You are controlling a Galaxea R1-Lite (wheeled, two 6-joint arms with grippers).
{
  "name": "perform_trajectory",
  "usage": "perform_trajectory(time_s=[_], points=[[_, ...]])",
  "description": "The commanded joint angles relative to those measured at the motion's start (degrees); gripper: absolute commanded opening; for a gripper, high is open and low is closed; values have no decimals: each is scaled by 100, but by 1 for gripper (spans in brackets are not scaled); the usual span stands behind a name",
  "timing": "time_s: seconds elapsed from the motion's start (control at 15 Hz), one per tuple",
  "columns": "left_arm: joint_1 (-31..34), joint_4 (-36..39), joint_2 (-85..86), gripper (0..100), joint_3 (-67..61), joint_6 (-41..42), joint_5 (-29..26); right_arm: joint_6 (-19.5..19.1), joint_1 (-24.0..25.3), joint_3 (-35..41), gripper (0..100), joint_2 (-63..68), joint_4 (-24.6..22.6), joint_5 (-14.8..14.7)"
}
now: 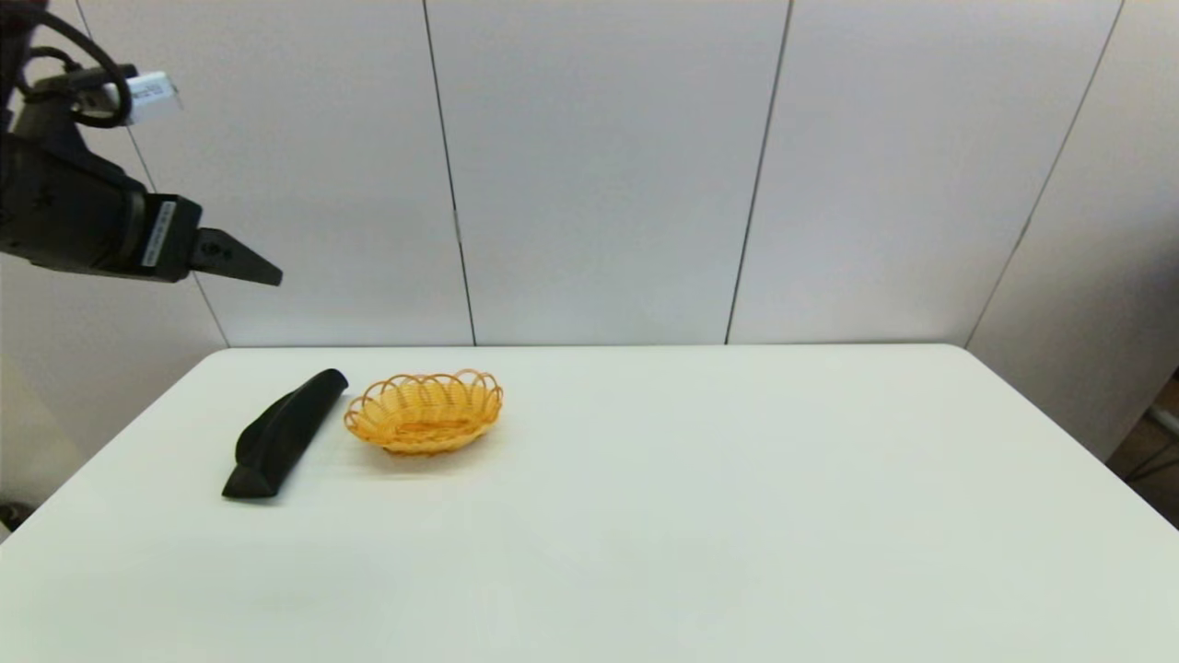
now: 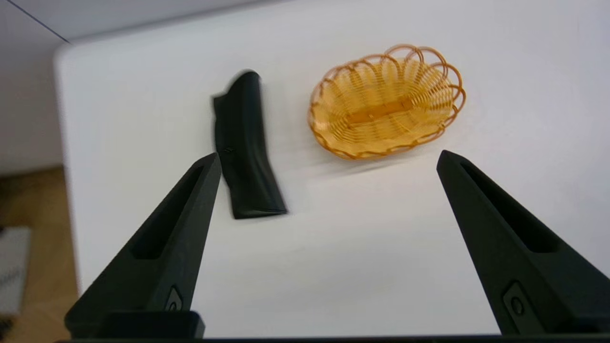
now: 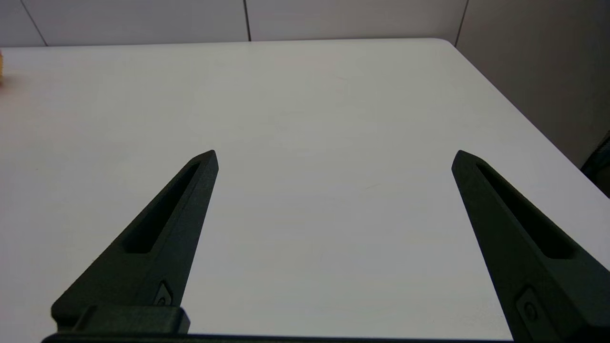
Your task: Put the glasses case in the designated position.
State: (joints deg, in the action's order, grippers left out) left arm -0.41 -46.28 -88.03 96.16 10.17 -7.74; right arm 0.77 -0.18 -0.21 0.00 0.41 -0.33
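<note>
- Glasses case (image 1: pixel 285 433) lies flat on the white table (image 1: pixel 700 516), just beside the wicker basket (image 1: pixel 425 411) on its left, apart from it and outside it.
- My left gripper (image 2: pixel 329 159) hangs high above that corner, fingers spread wide and holding nothing.
- My right gripper (image 3: pixel 333 157) waits over bare tabletop, also spread and empty.
- To grasp well, I judge I should descend over the case's middle, turn my fingers across its narrow width, and keep clear of the basket rim.

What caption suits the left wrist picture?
Open left gripper above the table, facing a black glasses case beside a wicker basket.
</note>
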Motion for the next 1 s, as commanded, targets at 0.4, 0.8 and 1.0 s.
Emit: perform_trajectory(time_s=[0.4, 0.8, 1.0], points=[[595, 4338, 3846, 100, -4052, 495, 616, 2, 1, 3, 100, 0, -6, -2], [-134, 5858, 4575, 100, -5555, 179, 686, 2, 1, -6, 100, 0, -6, 7], [-468, 6201, 5015, 100, -6206, 117, 976, 2, 1, -6, 100, 0, -6, 7]])
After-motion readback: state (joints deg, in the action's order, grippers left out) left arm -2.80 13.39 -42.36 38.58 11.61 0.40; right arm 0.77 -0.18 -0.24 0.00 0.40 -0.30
